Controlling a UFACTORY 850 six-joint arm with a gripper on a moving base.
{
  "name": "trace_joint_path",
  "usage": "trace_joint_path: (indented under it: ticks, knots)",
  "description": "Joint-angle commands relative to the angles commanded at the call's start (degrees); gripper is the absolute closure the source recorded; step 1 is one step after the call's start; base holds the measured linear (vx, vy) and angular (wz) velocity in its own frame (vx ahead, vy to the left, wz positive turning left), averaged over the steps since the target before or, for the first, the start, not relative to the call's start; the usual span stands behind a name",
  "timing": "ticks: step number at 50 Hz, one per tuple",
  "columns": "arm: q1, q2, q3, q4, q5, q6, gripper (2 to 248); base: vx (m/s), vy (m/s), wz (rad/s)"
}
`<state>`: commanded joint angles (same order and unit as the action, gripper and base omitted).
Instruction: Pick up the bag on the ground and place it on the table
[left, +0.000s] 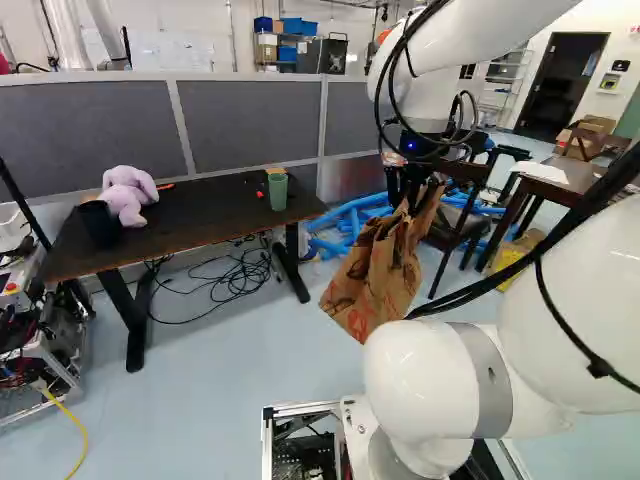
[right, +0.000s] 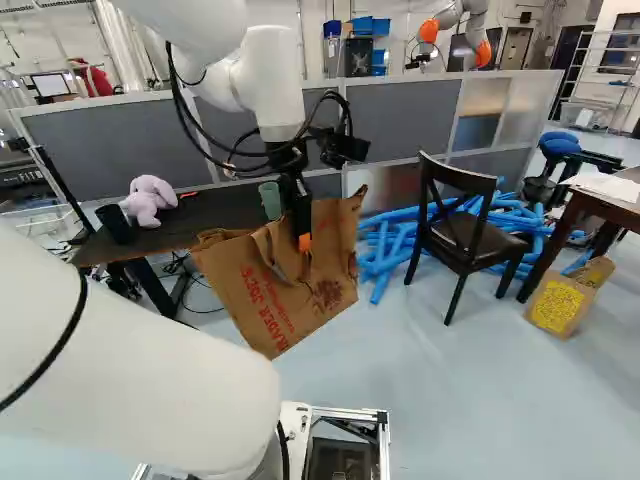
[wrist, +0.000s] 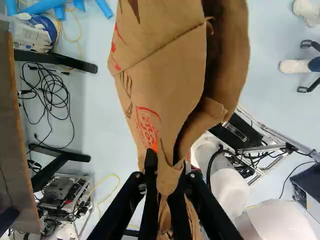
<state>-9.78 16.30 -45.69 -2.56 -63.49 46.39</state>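
We see the brown paper bag (right: 270, 300) hanging tilted in the air above the floor (left: 240, 350), near the dark table (left: 200, 215) and not on it. Its sides are creased, its mouth gapes unevenly, and red lettering and darker printed figures mark the paper. Our gripper (right: 304, 243) pinches a gathered fold between its two fingers, perhaps a handle, though the crumpling obscures which part.

Paper bag (wrist: 165, 75) runs past wrist view's edge, its inside mostly hidden. Table (wrist: 12, 150) runs past too. Arm (left: 450, 45) leaves both base views.
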Motion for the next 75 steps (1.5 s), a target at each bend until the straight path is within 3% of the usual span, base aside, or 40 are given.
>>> trace_joint_path:
  ticks: [23, 75]
  knots:
    - [0.0, 0.0, 0.0, 0.0, 0.0, 0.0, 225, 0.0, 0.037, 0.171]
    - [0.0, 0.0, 0.0, 0.0, 0.0, 0.0, 225, 0.094, 0.077, 0.346]
